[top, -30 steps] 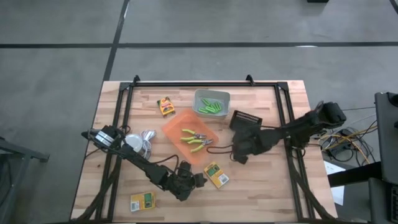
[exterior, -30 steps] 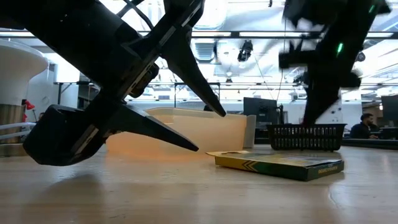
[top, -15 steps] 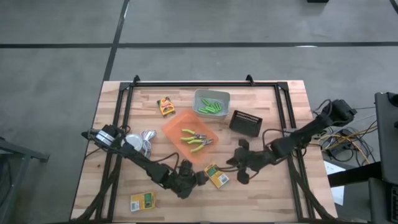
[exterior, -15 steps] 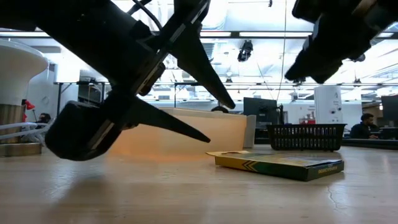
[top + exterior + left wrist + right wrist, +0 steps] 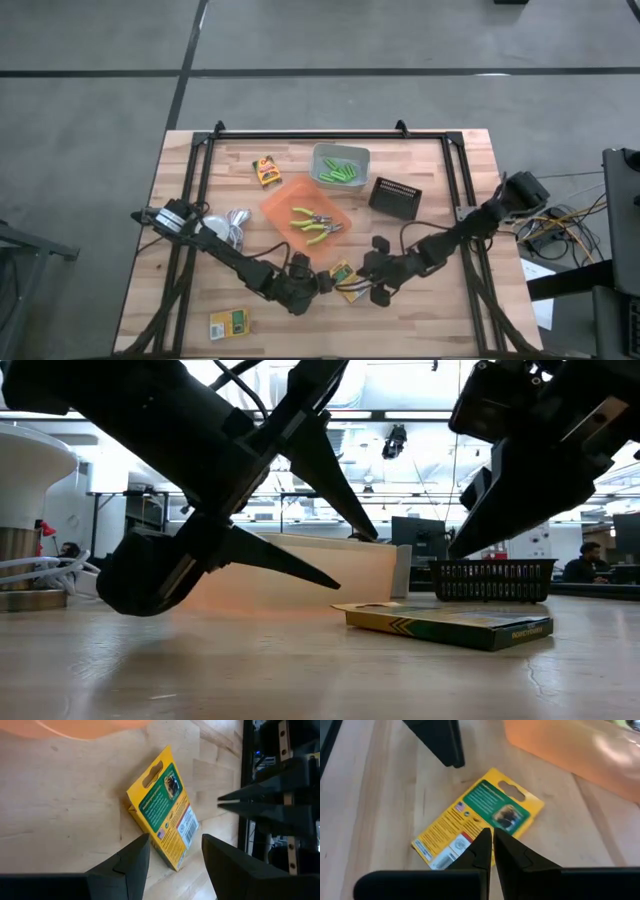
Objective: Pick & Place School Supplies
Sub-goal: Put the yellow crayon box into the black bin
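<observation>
Lying between claws (image 5: 325, 285): printed box (image 5: 345, 281)

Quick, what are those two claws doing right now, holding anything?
Left gripper: open, holding nothing, by the yellow-and-green box.
Right gripper: closed, empty, above that box.

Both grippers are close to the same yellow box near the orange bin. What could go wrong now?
1. The open left gripper and shut right gripper flank one yellow box; they may collide.
2. The box lies flat on the table, so the fingers may scrape the wood or push it against the orange bin.
</observation>
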`<control>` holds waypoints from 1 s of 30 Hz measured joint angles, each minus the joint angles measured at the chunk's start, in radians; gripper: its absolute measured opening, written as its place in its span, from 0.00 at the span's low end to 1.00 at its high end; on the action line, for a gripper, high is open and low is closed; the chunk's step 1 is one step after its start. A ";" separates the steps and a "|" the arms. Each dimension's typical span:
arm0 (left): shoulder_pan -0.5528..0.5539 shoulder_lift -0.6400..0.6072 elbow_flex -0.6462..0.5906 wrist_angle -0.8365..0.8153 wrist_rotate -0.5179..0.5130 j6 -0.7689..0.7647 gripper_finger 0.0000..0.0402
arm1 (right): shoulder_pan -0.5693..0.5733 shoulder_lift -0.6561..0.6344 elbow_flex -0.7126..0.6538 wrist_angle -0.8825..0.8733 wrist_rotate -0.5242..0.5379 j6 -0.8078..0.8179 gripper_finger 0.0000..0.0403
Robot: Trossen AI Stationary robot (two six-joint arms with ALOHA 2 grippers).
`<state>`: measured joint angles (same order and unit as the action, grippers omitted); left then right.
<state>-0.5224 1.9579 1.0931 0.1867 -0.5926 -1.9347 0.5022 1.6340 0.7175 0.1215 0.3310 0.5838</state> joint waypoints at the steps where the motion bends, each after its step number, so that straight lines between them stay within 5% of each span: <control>1: 0.000 0.000 0.000 0.000 0.000 0.000 0.46 | 0.000 0.010 0.009 0.002 -0.002 0.000 0.04; 10: 0.000 0.000 0.000 -0.003 0.034 -0.008 0.46 | 0.003 0.072 0.041 0.004 -0.055 0.000 0.04; 30: 0.002 0.008 0.018 0.002 0.057 0.004 0.46 | -0.007 0.078 0.031 -0.015 0.002 -0.001 0.04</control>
<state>-0.5209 1.9658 1.1107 0.1883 -0.5355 -1.9303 0.4947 1.7123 0.7487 0.1062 0.3329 0.5831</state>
